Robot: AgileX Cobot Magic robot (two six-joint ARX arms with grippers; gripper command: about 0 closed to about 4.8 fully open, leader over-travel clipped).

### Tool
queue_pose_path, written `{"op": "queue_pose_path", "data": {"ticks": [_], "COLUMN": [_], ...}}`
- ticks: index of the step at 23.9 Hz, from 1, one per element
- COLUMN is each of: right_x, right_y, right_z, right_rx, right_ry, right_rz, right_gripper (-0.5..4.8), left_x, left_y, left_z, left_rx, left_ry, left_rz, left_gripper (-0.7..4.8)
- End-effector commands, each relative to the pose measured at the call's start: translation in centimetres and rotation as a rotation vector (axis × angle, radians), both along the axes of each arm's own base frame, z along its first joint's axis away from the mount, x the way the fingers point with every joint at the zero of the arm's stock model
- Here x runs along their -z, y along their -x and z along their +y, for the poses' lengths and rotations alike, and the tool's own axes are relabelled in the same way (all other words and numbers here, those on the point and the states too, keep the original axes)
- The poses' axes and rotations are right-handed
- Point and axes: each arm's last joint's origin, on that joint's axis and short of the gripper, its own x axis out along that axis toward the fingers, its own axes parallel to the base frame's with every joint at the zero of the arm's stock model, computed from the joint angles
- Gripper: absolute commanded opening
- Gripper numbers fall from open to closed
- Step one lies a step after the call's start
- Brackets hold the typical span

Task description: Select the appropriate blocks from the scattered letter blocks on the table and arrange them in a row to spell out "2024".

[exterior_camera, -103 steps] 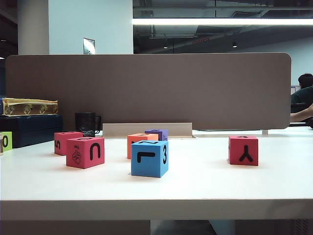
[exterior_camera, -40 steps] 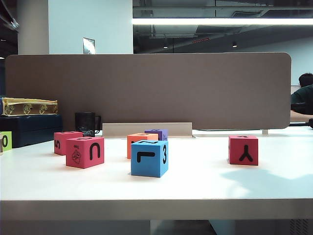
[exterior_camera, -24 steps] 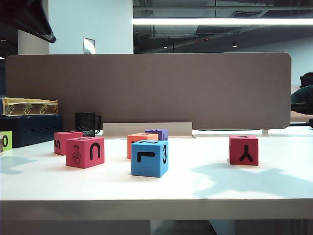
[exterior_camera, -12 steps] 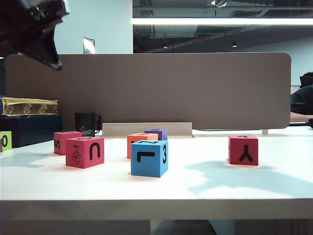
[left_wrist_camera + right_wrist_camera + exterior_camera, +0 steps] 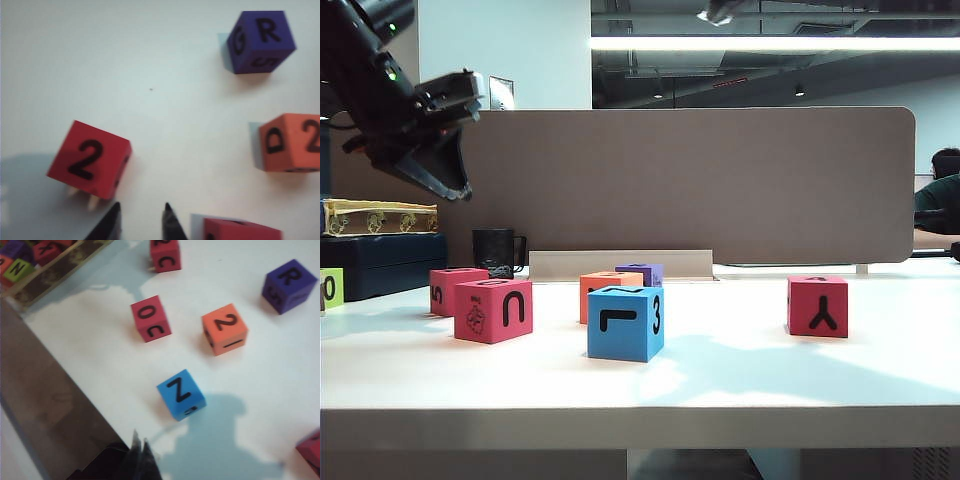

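Left gripper [image 5: 141, 222] slightly parted, empty, hovering above table [image 5: 150, 90] near red block topped 2 [image 5: 89, 160]. Right gripper [image 5: 140, 452] closed, empty, above blue N block [image 5: 181, 393]; orange block topped 2 [image 5: 225, 328] beyond.

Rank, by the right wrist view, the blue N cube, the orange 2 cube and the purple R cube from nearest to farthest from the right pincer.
From the right pincer, shut above the table:
1. Blue N cube, just ahead of its tips.
2. Orange 2 cube, beyond the blue one.
3. Purple R cube, farthest out.
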Motion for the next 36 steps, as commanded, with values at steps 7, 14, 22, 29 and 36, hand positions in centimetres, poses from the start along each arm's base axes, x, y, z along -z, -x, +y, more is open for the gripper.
{"op": "queue_pose_path", "data": {"ticks": [7, 14, 22, 29, 36], "right_x": [-0.1, 0.0, 0.1, 0.2, 0.2], "right_y": [2.0, 2.2, 2.3, 2.4, 2.4], "right_z": [2.3, 2.5, 2.5, 2.4, 2.5], "right_rx": [-0.065, -0.059, -0.061, -0.061, -0.064], "right_ry": [0.047, 0.069, 0.078, 0.085, 0.086], "right_rz": [-0.033, -0.035, -0.025, -0.016, -0.016], "right_gripper": [-0.04, -0.05, -0.05, -0.05, -0.05], "left_x": [1.5, 2.8, 3.4, 3.5, 3.6], "left_y": [-1.9, 0.2, 2.1, 2.2, 1.8], "left_z": [-0.1, -2.2, -5.5, -5.7, -5.7], "left_rx": [0.035, 0.136, 0.232, 0.192, 0.183], "left_ry": [-0.08, 0.015, -0.011, -0.092, -0.102], "left_rz": [-0.034, 0.223, 0.347, 0.342, 0.31], "left_gripper": [3.06, 3.21, 3.23, 3.47, 3.48]}}
